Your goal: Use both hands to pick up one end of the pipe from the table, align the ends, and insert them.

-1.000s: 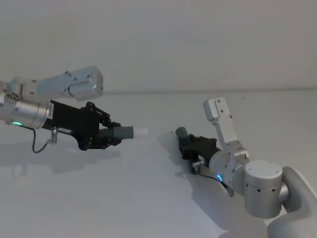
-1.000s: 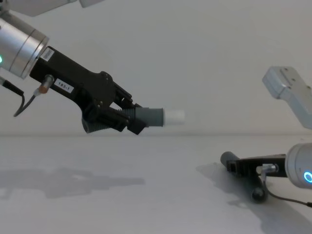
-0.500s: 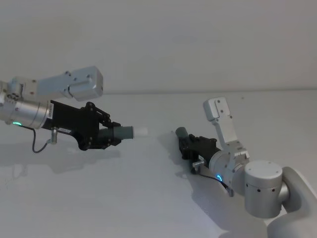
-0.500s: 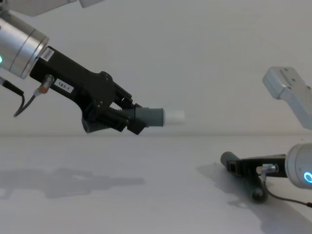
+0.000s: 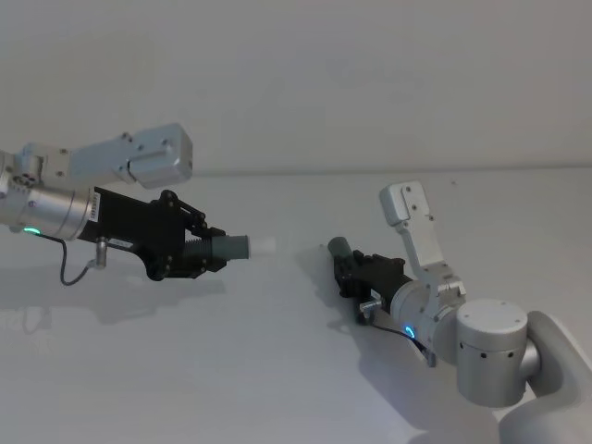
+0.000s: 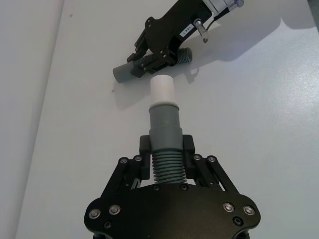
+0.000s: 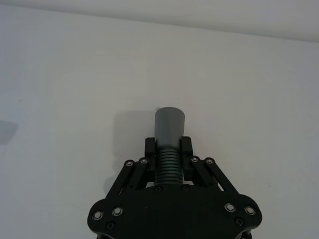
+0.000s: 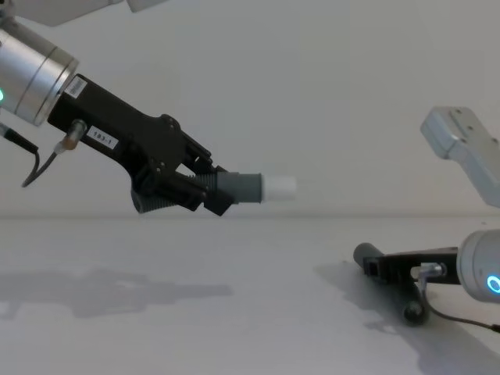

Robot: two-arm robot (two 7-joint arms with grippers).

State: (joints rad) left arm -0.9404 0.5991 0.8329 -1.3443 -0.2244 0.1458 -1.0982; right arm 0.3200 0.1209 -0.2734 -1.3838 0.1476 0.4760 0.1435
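My left tool grips the white-tipped piece above the table; my right tool must raise its gripped grey piece level.

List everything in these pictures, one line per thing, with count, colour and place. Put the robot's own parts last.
white-tipped pipe piece: one, dark grey with a ribbed section and a white stub, held up above the table on the left, stub pointing toward the right side.
open-mouthed pipe piece: one, dark grey with a ribbed section, low at the table on the right; whether it touches the surface cannot be told.
table: one, plain white, under both arms.
left gripper: one, black with a white label, on a silver wrist, raised, shut on the ribbed section of the white-tipped pipe piece.
right gripper: one, black, on a silver wrist, low near the table, shut on the open-mouthed pipe piece.
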